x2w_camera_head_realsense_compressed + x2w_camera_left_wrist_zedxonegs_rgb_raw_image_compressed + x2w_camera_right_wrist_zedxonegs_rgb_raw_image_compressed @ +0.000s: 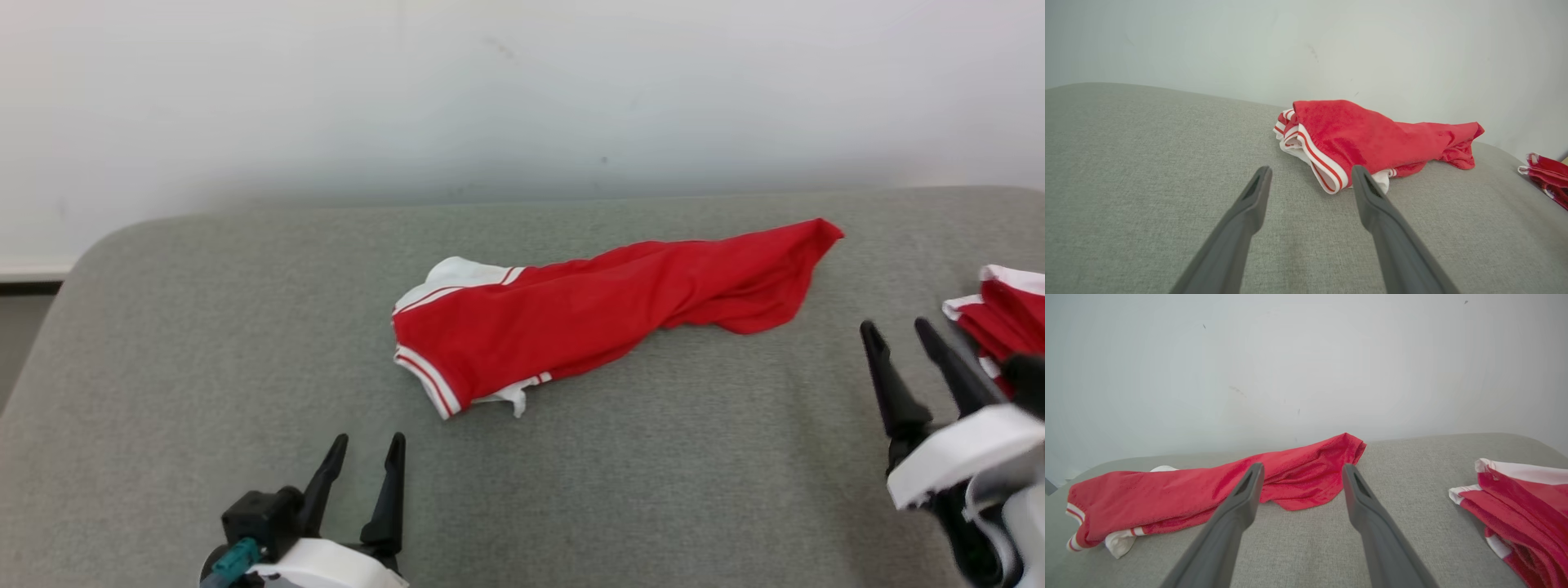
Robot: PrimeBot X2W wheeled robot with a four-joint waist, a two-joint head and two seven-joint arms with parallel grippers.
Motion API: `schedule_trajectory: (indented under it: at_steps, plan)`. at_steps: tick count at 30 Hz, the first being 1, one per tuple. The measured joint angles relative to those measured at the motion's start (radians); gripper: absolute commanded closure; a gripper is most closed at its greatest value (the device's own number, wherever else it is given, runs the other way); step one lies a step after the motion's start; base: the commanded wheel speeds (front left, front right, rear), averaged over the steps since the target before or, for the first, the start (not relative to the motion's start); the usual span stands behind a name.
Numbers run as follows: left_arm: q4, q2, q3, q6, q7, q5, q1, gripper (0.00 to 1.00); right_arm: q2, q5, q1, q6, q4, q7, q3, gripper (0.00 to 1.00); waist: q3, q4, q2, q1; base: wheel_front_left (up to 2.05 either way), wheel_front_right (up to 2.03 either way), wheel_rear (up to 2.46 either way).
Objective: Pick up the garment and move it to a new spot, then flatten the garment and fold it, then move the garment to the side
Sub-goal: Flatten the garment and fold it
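Note:
A red garment (pixel 604 306) with white, red-striped trim lies crumpled in a long diagonal strip across the middle of the grey surface (pixel 204 343). Its striped end points toward me at the left; its red tip reaches far right. The left wrist view has the garment (pixel 1372 139) just beyond the fingertips, and the right wrist view has the garment (pixel 1216 494) ahead and to the left. My left gripper (pixel 367 445) stands open, nothing in it, short of the striped end. My right gripper (pixel 896 331) is open too, off the garment's right.
A second red and white garment (pixel 1000 314) lies bunched at the right edge, just behind my right gripper; it appears again as a pile (pixel 1523 506) in the right wrist view. A pale wall (pixel 522 90) rises behind the surface, whose left corner is rounded.

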Motion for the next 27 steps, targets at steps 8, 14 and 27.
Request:
schedule_trajectory:
  at_steps: [8, 14, 27]
  plan:
    - [-0.011, 0.006, 0.027, 0.006, -0.001, -0.024, 0.030, 0.00, 0.067, -0.113, 0.226, 0.000, -0.179, -0.173, -0.044, 0.00, -0.023, -0.067, 0.0000, 0.0000, 0.00, 0.00, 0.00]
    - [0.013, 0.007, -0.001, -0.011, -0.002, -0.031, 0.033, 0.00, 0.133, -0.156, 0.309, 0.000, -0.250, -0.192, -0.105, 0.00, -0.016, -0.092, 0.0000, 0.0000, 0.00, 0.00, 0.00]
    - [0.257, 0.059, -0.043, -0.031, 0.068, -0.095, -0.168, 0.00, 0.171, -0.186, 0.278, 0.000, -0.267, -0.195, -0.079, 0.00, 0.036, -0.161, 0.0000, 0.0000, 0.00, 0.00, 0.00]
